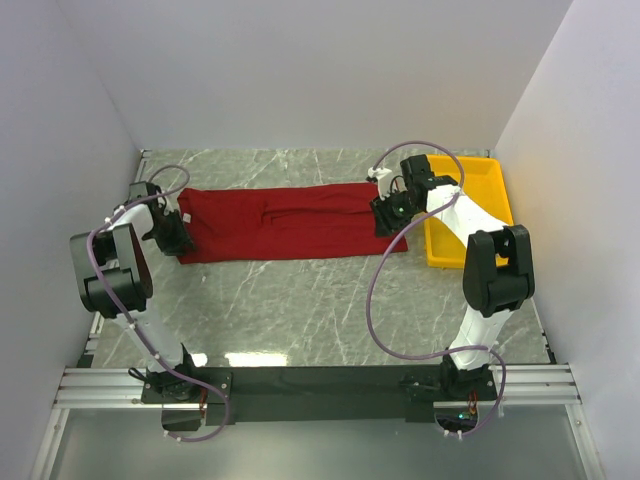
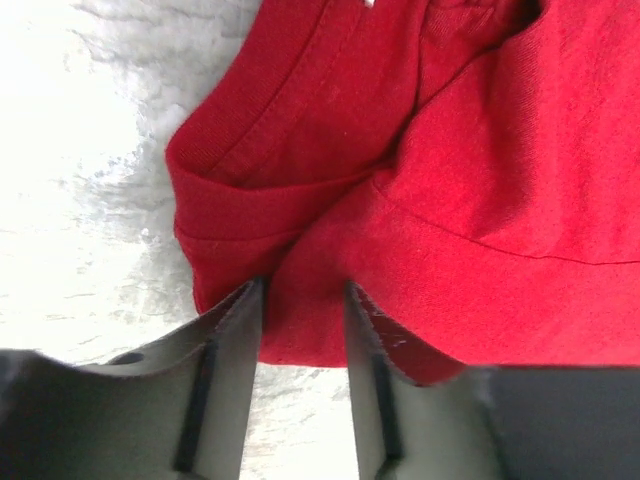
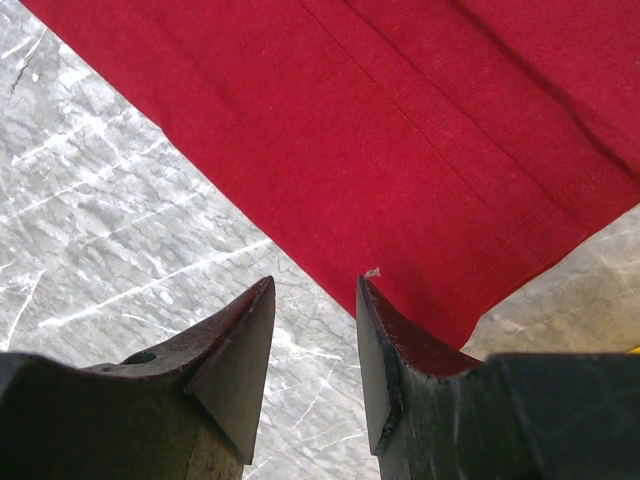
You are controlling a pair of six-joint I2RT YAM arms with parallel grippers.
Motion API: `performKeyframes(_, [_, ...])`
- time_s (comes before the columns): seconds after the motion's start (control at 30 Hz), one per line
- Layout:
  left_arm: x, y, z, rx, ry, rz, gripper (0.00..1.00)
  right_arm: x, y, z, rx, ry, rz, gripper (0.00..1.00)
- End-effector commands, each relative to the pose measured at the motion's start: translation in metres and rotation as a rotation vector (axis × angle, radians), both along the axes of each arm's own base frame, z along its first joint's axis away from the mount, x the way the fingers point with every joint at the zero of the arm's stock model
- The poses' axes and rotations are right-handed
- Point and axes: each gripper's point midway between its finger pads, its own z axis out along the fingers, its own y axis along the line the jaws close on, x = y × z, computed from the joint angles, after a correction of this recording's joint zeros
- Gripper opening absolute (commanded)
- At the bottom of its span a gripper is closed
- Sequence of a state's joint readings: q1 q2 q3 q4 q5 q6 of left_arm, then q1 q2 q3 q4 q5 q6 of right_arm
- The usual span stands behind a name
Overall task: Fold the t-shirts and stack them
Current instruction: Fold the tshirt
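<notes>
- The t-shirt (image 1: 280, 222) lies flat on the bench (image 1: 300, 310) as one long, narrow folded strip. It runs parallel to the far edge, from close to the left edge almost to the yellow tray (image 1: 490, 170).
- The tray sits in the far right corner, just beside the strip's right end.
- The left end effector (image 1: 175, 235) is down at the strip's left end.
- In the left wrist view, the left end effector (image 2: 305, 290) has a rounded fold of the t-shirt (image 2: 480, 180) between its jaws, which stand a narrow gap apart. I cannot tell whether they squeeze the cloth.
- The ribbed collar (image 2: 290, 90) shows just ahead of that fold, with pale bench (image 2: 90, 150) to its left.
- The right end effector (image 1: 385, 215) is at the strip's right end, on the side nearer the tray.
- In the right wrist view, the right end effector (image 3: 315, 285) is spread, with only grey marble bench (image 3: 120, 220) in the gap.
- The hemmed edge of the t-shirt (image 3: 400, 120) lies just past its tips, and one tip meets that edge.
</notes>
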State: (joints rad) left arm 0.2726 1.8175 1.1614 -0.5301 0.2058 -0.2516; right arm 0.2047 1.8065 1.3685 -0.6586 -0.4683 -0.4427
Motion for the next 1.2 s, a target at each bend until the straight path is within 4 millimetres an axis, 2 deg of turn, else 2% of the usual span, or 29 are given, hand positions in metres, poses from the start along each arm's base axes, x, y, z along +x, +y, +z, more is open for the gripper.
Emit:
performKeyframes(0.0, [-0.001,-0.005,0.001,-0.029,0.002,-0.027,0.36,0.006,0.0,0.01,0.019,-0.029,-0.003,0.45])
performKeyframes(0.07, [-0.004,-0.005,0.001,-0.025,0.008,-0.023,0.28,0.006,0.0,0.009,0.023,-0.026,-0.003,0.45])
performKeyframes(0.1, [-0.006,-0.004,0.0,-0.021,0.014,-0.019,0.18,0.007,0.0,0.01,0.025,-0.027,-0.003,0.45])
performKeyframes(0.17, [-0.008,0.001,0.0,0.007,0.027,-0.001,0.1,0.008,0.001,0.011,0.03,-0.029,0.0,0.45])
performKeyframes(0.2, [-0.009,0.005,0.001,0.023,0.028,0.013,0.01,0.009,0.001,0.01,0.029,-0.03,-0.001,0.45])
performKeyframes(0.4, [-0.021,0.033,0.012,0.085,0.047,0.129,0.01,0.012,-0.004,0.01,0.019,-0.04,-0.008,0.45])
performKeyframes(0.57, [-0.037,0.039,0.019,0.091,0.066,0.176,0.01,0.016,-0.011,0.01,0.016,-0.046,-0.029,0.45])
performKeyframes(0.7, [-0.048,0.039,0.01,0.077,0.119,0.189,0.01,0.017,-0.014,0.007,0.004,-0.047,-0.027,0.45])
performKeyframes(0.83, [-0.055,0.048,0.0,0.096,0.176,0.224,0.01,0.02,-0.017,0.008,-0.015,-0.068,0.005,0.45])
performKeyframes(1.07, [-0.07,0.061,-0.001,0.128,0.205,0.299,0.01,0.039,-0.017,0.025,-0.035,-0.169,0.097,0.45])
performKeyframes(1.17, [-0.072,0.066,0.004,0.13,0.192,0.329,0.15,0.051,-0.015,0.031,-0.035,-0.202,0.128,0.46])
